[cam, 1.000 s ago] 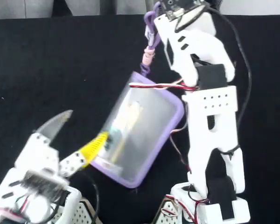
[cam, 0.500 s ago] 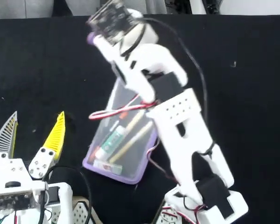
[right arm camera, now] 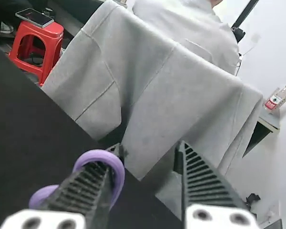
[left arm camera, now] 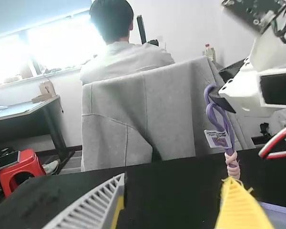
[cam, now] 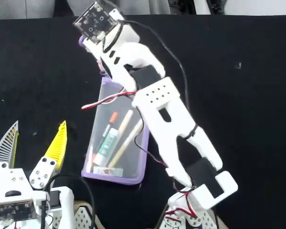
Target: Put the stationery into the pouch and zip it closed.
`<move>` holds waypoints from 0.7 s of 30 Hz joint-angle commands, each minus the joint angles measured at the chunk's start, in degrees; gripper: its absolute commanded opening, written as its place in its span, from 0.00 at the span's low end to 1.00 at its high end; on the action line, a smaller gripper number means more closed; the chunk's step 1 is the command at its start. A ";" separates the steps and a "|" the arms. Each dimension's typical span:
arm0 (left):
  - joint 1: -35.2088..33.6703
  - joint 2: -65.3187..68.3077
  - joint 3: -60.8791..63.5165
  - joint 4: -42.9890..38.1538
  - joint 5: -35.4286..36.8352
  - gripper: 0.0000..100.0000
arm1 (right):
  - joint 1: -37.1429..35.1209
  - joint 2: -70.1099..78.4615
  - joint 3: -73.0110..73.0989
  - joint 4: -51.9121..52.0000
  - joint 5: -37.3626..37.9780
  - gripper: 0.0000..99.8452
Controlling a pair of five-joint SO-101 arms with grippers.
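Pouch [cam: 115, 143]: swung straighter since before.
Right gripper [right arm camera: 150, 150]: fingers apart, purple loop [right arm camera: 100, 164] seemingly hooked on one.
Left gripper [cam: 38, 131]: spread wide.
Hidden: pouch top, behind arm [cam: 157, 109].

Rectangular pouch [cam: 114, 176] of clear, glossy plastic film edged in purple binding; matt black table surface [cam: 238, 119]; smooth white moulded-plastic arm shell [cam: 167, 119]; ribbed matt yellow plastic finger [cam: 57, 143]; smooth purple cord loop [left arm camera: 218, 114]; soft matt grey cloth jacket [left arm camera: 143, 114].
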 commanded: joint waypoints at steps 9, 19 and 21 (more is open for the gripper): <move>-0.40 0.26 -1.63 -0.18 0.62 0.31 | -1.14 -13.76 -26.24 22.24 -0.26 0.21; -0.66 0.26 -1.71 0.88 0.62 0.31 | -2.20 -10.68 -25.98 28.13 -0.26 0.36; -0.75 0.26 -1.71 0.88 0.53 0.31 | -2.02 -8.57 -25.45 28.40 -0.26 0.36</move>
